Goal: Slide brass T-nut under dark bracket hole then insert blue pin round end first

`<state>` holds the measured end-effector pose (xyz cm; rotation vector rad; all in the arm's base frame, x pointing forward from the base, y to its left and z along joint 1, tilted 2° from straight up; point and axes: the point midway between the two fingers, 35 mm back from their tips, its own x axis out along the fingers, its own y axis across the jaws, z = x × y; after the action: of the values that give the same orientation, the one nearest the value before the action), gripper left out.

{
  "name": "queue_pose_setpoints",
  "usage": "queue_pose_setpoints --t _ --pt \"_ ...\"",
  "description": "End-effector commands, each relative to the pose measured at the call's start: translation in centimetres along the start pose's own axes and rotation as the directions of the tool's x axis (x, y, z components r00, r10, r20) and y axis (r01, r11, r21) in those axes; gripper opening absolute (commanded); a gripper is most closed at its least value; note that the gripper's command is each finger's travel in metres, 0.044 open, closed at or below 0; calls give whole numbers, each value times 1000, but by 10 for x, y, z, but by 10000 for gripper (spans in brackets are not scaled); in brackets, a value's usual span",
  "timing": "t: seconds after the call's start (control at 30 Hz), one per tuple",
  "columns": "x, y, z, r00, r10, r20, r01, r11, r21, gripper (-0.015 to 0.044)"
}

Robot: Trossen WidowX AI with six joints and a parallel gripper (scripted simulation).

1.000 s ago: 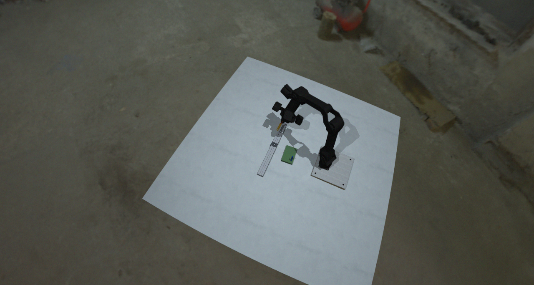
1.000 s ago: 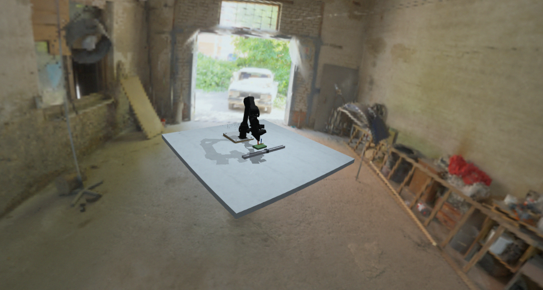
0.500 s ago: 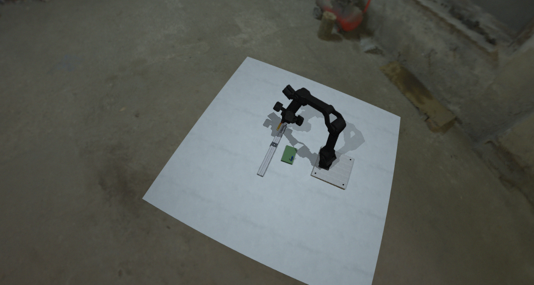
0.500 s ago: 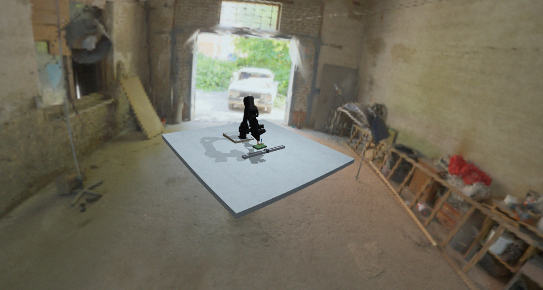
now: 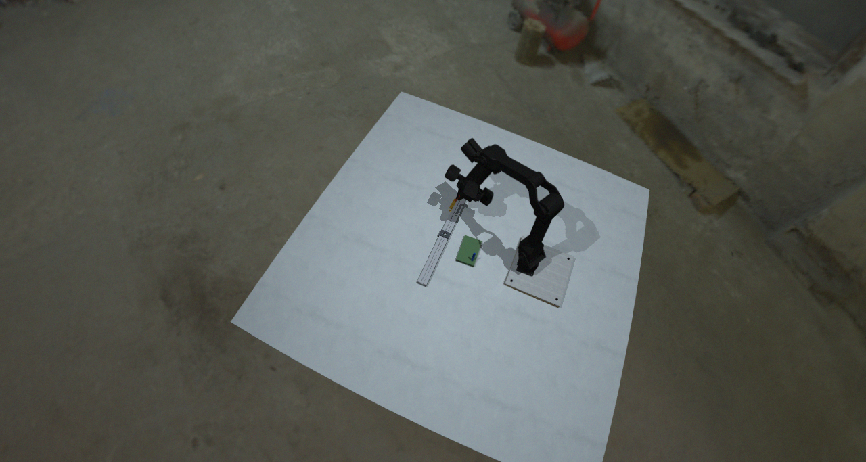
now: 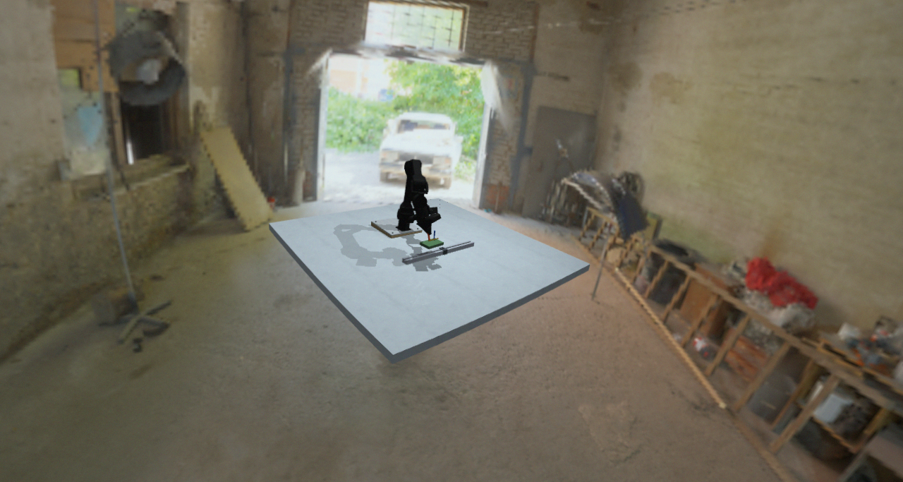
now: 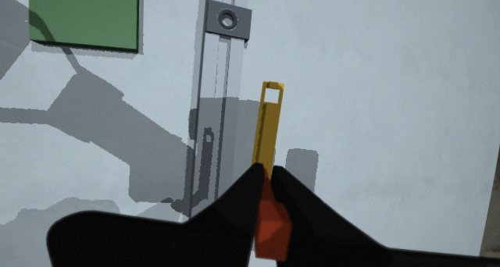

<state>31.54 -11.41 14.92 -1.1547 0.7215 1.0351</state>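
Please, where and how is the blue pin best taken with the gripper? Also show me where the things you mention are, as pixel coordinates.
I would grip the upper shaft of the blue pin [image 5: 473, 257] [image 6: 434, 233], coming from above with fingers on opposite sides: it appears to stand upright from the green tray [image 5: 467, 248] [image 6: 432, 243] [image 7: 83, 19], leaving its top exposed.
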Motion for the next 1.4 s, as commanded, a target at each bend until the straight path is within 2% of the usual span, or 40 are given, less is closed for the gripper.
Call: queue_pose_setpoints --t 0.0,1.37 --pt "1 3 1 1000 -11 5 11 1000 -5 -150" --pt "1 11 0 990 -144 10 144 989 -44 -150"
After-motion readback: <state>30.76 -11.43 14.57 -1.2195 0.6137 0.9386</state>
